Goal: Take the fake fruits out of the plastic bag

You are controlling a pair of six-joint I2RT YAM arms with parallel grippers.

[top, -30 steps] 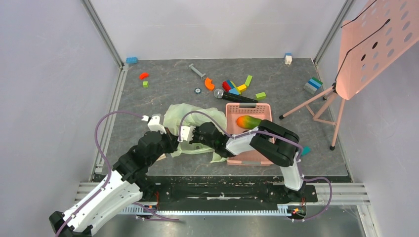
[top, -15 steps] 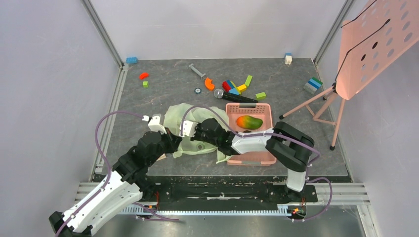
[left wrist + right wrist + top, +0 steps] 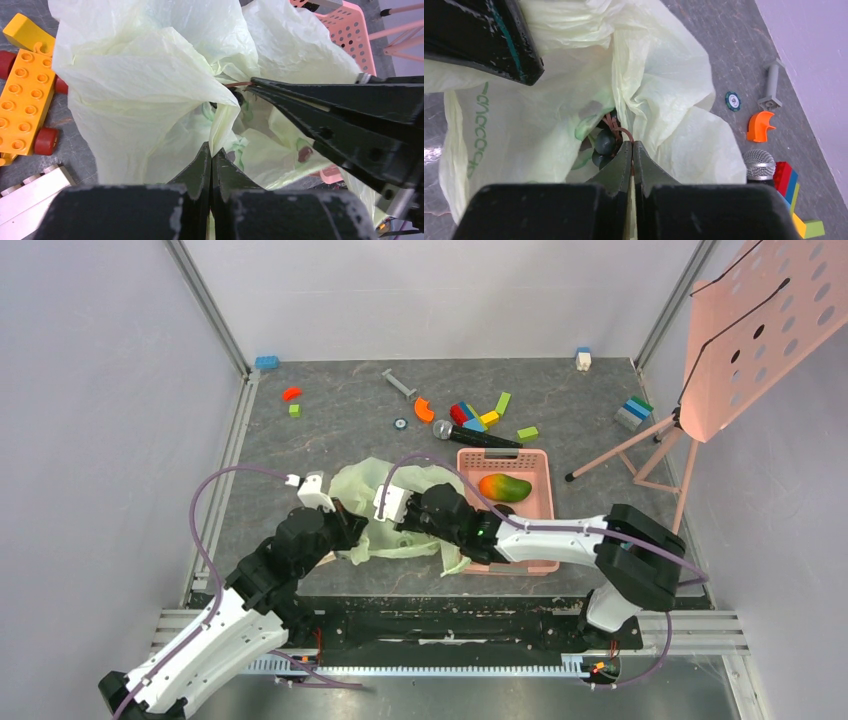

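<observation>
Thin pale green translucent plastic bag (image 3: 150, 75): crinkly film, slight sheen; bunch of blackish plastic grapes (image 3: 605, 141): smooth, glossy; pink perforated plastic basket (image 3: 500, 454): smooth, matt; dark grey tabletop (image 3: 330, 430): matt, stone-look veining.

1. The dark grey counter (image 3: 330, 440) is carrying everything, with toys lying mostly over its far half.
2. The bag (image 3: 385, 490) is lying crumpled near the front middle, just beside a pink basket (image 3: 546, 502) on its right.
3. A microphone (image 3: 475, 435) is lying just behind the basket, next to a block cluster (image 3: 478, 417).
4. An orange arc (image 3: 424, 410), a disc (image 3: 400, 424) and a grey bolt (image 3: 398, 383) are lying left of that cluster.
5. A red arc (image 3: 291, 393) and a green block (image 3: 294, 410) are sitting far left, and a blue block (image 3: 266, 362) is sitting in the far left corner.
6. A stand (image 3: 620, 450) is resting its legs at the right, near a block stack (image 3: 633, 412).
</observation>
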